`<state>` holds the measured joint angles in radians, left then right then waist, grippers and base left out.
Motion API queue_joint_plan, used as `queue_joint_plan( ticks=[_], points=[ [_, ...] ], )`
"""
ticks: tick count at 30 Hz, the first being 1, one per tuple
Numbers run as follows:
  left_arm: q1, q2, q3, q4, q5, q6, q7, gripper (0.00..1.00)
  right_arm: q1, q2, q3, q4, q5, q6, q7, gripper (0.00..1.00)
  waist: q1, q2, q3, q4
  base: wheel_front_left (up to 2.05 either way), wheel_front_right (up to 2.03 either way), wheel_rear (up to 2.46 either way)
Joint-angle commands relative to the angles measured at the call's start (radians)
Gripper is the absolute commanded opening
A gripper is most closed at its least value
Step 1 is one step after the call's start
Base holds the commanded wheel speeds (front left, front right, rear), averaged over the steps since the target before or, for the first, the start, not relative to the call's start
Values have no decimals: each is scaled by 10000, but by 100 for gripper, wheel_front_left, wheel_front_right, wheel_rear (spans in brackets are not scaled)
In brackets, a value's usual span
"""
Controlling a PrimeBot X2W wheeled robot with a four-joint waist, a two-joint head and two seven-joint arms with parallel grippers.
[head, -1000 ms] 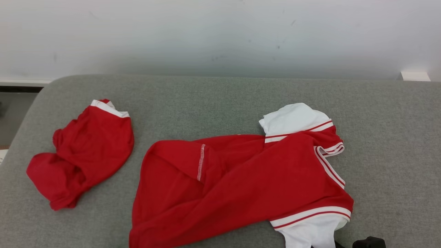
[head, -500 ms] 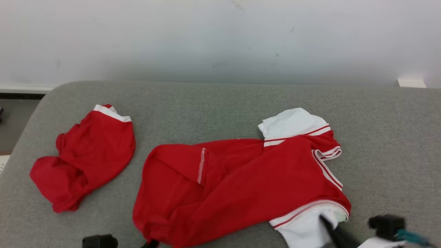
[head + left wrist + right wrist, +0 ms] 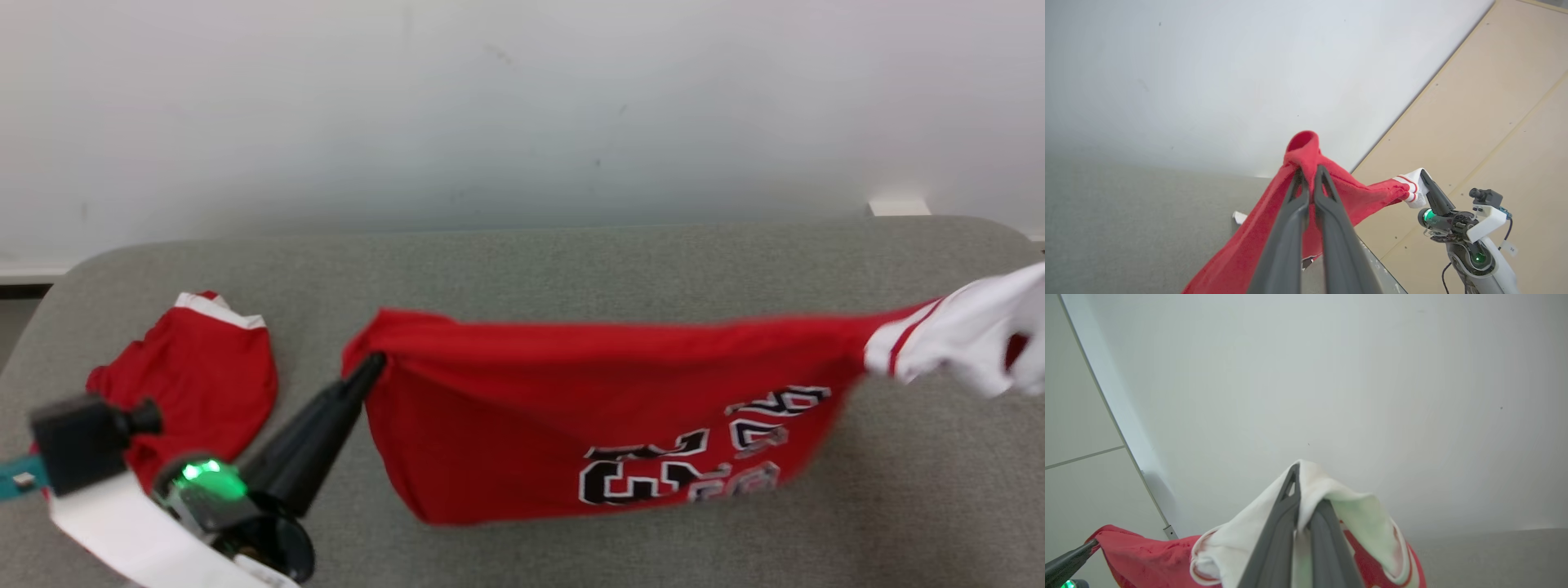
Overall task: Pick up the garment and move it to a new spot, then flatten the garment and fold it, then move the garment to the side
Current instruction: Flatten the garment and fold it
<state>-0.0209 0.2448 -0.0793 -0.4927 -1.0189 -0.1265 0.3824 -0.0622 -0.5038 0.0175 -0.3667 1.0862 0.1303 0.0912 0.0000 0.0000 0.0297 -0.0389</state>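
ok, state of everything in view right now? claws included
jersey: lifted, stretched sideways between both claws, printed side towards the head camera, body hanging down.
left claw: shut on the jersey's red end.
right claw: shut on the jersey's white sleeve.
second red garment: crumpled, lying on the grey surface left of the jersey, no claw on it.
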Motion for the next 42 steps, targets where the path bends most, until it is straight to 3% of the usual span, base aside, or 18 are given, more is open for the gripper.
queue_joint_plan(
  ticks=[1,6,10,15,21,24,25,26,27,32,35,37,42],
  points=[
    [-380,118,249,-417,-338,121,128,0,71,-240,-545,-693,267,5,226,0,0,0,-108,-153,0,0,0],
    [-1299,164,653,-1345,-1064,655,533,0,-268,-756,-2435,-1972,904,3,1046,0,0,0,14,-447,0,0,0],
    [-1967,337,762,-1597,-1362,1089,969,0,-817,-918,-3459,-1803,998,0,1924,0,0,0,401,-609,0,0,0],
    [-3216,608,479,-677,-1224,1449,1546,0,-2168,-552,-2912,-859,428,-5,3273,0,0,0,1329,-629,0,0,0],
    [-6014,623,-189,2245,-126,1618,1591,0,-5425,1144,-1798,1625,-1649,-5,4207,0,0,0,2463,-494,0,0,0],
    [-7949,428,-386,4003,861,1731,892,0,-7617,2057,-1746,3042,-3091,-5,3879,0,0,0,3035,-469,0,0,0],
    [-7949,428,-386,4003,861,1731,892,0,-7617,2057,-1746,3042,-3091,-5,3879,0,0,0,3035,-469,0,0,0],
    [-9204,206,-486,5228,1470,1615,129,0,-8888,2565,-1761,4052,-4089,-8,3367,0,0,0,3364,-510,0,0,0],
    [-9204,206,-486,5228,1470,1615,129,0,-8888,2565,-1761,4052,-4089,-8,3367,0,0,0,3364,-510,0,0,0],
    [-11677,-84,-920,7669,3227,1008,-2507,0,-11329,3399,-1844,5709,-5857,-9,1335,0,0,0,3967,-653,0,0,0],
    [-12233,-292,-1182,8737,3731,622,-3805,0,-11361,3650,-1502,6271,-5861,-9,753,0,0,0,4071,-726,0,0,0],
    [-12075,-363,-1331,9322,3883,401,-4534,0,-10800,3439,-1043,6422,-5728,-9,562,0,0,0,4022,-758,0,0,0],
    [-10125,-78,-1912,10195,4371,111,-6074,0,-8166,2998,116,6304,-5059,-8,127,0,0,0,3684,-907,0,0,0]
  ],
)
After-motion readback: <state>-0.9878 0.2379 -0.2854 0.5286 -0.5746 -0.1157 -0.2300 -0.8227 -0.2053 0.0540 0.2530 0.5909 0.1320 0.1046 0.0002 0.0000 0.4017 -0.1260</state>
